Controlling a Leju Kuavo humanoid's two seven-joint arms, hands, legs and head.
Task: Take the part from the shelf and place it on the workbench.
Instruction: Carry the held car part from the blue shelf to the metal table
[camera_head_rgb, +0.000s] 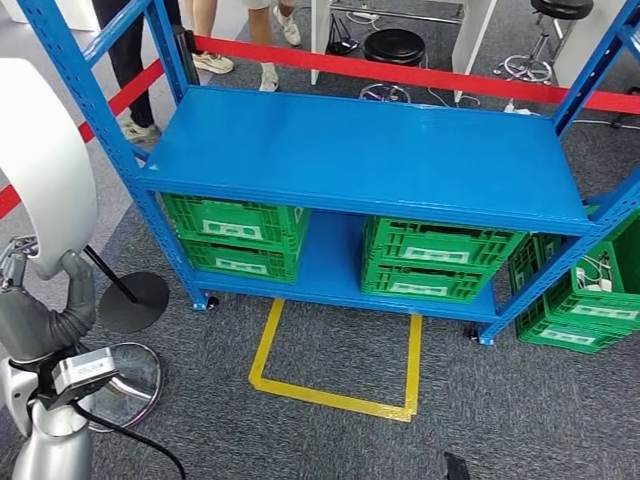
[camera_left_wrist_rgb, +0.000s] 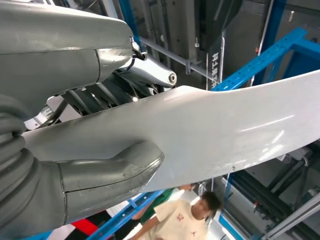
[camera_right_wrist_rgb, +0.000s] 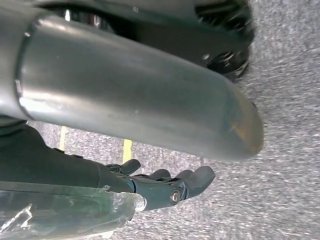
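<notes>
The part (camera_head_rgb: 38, 150) is a large white curved shell at the far left of the head view, raised in front of the blue shelf's (camera_head_rgb: 362, 150) left post. My left hand (camera_head_rgb: 53, 315) grips its lower edge. In the left wrist view the grey thumb (camera_left_wrist_rgb: 109, 172) presses one face of the white part (camera_left_wrist_rgb: 226, 130) and the darker fingers (camera_left_wrist_rgb: 151, 72) lie against the other. My right hand (camera_right_wrist_rgb: 166, 187) hangs over the grey carpet, fingers stretched out loosely with nothing in them.
Green crates (camera_head_rgb: 234, 235) (camera_head_rgb: 430, 260) sit on the shelf's bottom level, and more green crates (camera_head_rgb: 589, 295) stand at the right. A yellow tape square (camera_head_rgb: 340, 395) marks the carpet. Red barrier tape (camera_head_rgb: 423, 75), people's legs (camera_head_rgb: 207, 35) and stools (camera_head_rgb: 392, 45) lie behind. A round stand base (camera_head_rgb: 136, 300) is near my left.
</notes>
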